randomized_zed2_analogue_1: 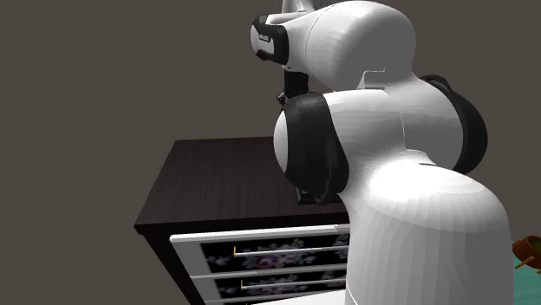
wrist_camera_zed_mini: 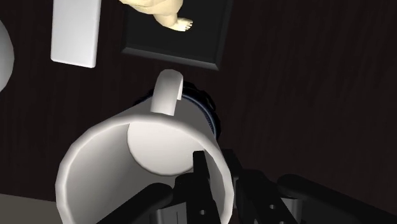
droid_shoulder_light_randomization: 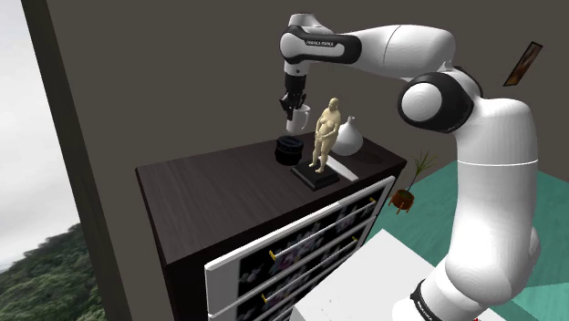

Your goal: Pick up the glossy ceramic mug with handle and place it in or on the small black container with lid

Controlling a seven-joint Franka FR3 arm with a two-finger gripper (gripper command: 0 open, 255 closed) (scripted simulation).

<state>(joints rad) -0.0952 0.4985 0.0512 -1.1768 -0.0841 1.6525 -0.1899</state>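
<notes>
**Mug hangs over the black container on the dresser**

On the shoulder view's left of the dresser (droid_shoulder_light_randomization: pixel 219 196), a window (droid_shoulder_light_randomization: pixel 27 164) shows pale sky and green treetops. A plain grey-brown wall (droid_shoulder_light_randomization: pixel 182 73) stands behind the dresser. The dresser top is dark wood grain, and the white drawer fronts (droid_shoulder_light_randomization: pixel 292 251) below it carry floral panels.

Towards the dresser's far end sits the small black container (droid_shoulder_light_randomization: pixel 289 150). The white mug (droid_shoulder_light_randomization: pixel 300 119) hangs just above the container, seemingly clear of it. The gripper (droid_shoulder_light_randomization: pixel 292 105) pinches the mug's wall, one finger inside the rim and one outside, as the wrist view shows.

Next along the dresser top stand a tan figurine (droid_shoulder_light_randomization: pixel 325 132) on a black base, a flat white slab (droid_shoulder_light_randomization: pixel 340 168) and a white vase (droid_shoulder_light_randomization: pixel 347 137). Past the dresser's right end, a potted plant (droid_shoulder_light_randomization: pixel 408 187) stands on a teal floor (droid_shoulder_light_randomization: pixel 438 210). Above it a framed picture (droid_shoulder_light_randomization: pixel 522 64) hangs on the wall.
</notes>
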